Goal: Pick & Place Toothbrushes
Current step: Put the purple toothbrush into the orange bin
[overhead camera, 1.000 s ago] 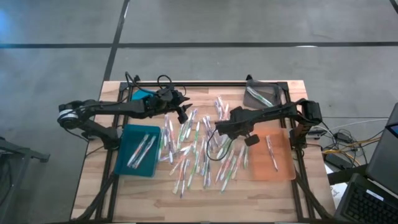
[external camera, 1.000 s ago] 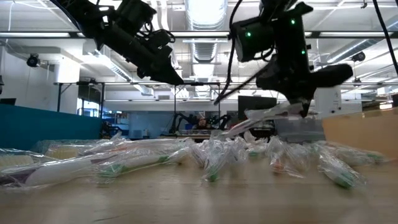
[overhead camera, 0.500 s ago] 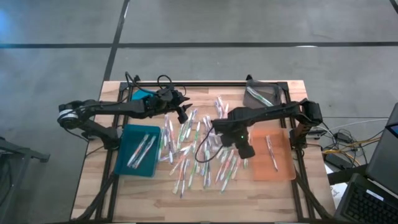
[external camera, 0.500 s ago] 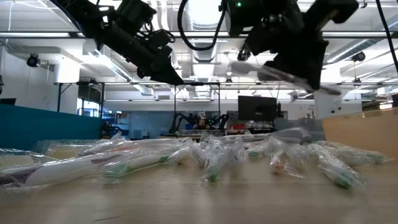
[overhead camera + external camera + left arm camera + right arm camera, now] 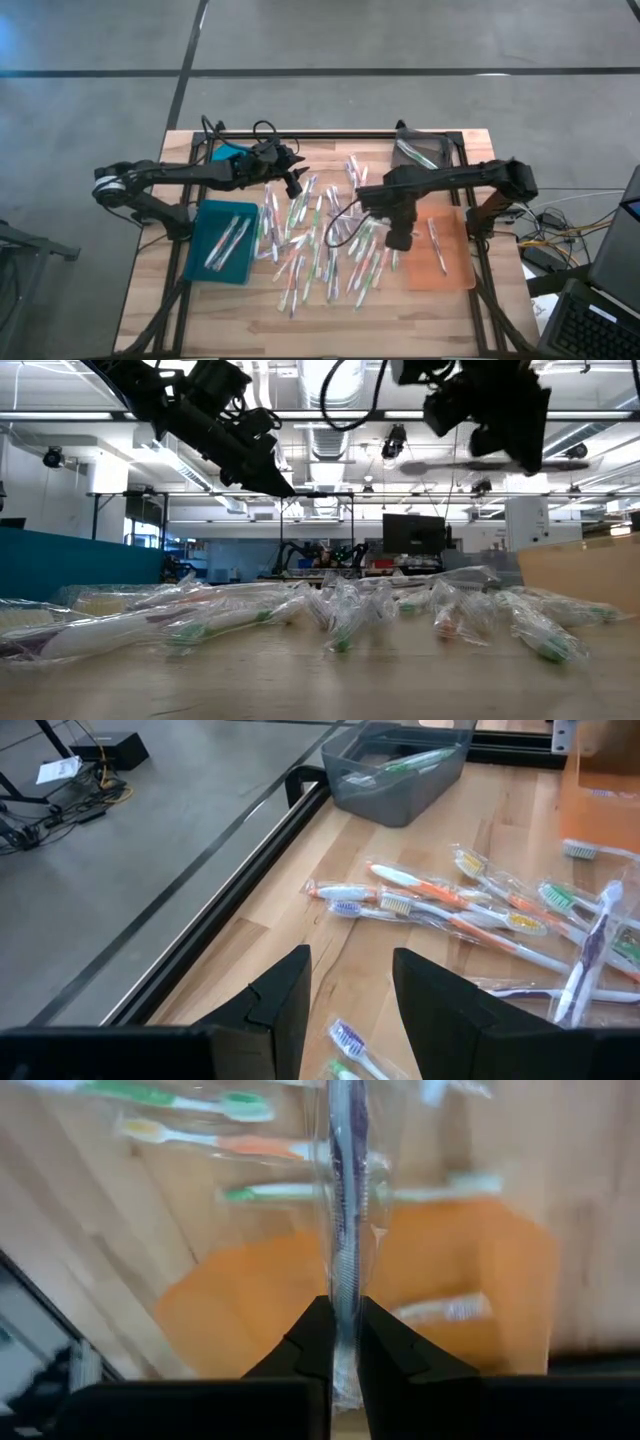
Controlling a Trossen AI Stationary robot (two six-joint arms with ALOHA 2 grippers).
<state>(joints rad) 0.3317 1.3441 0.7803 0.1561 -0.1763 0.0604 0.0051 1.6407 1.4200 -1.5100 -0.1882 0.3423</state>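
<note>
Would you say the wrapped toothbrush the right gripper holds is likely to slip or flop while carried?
The wrapped toothbrush looks stiff, standing straight out from the right gripper. Its glossy clear wrapper probably makes it slippery, so it might twist. Being thin, it is likely light.

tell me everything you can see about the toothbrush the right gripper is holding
The held toothbrush is a thin brush with a dark bluish-purple handle, sealed in a clear crinkled plastic wrapper. The right gripper is shut on one end of it, so its length runs straight out from between the fingers. It hangs in the air above the table, touching nothing but the fingers, beside the orange tray, which already holds one brush. From above it shows only as a pale sliver below the gripper; its bristle end cannot be made out.
</note>
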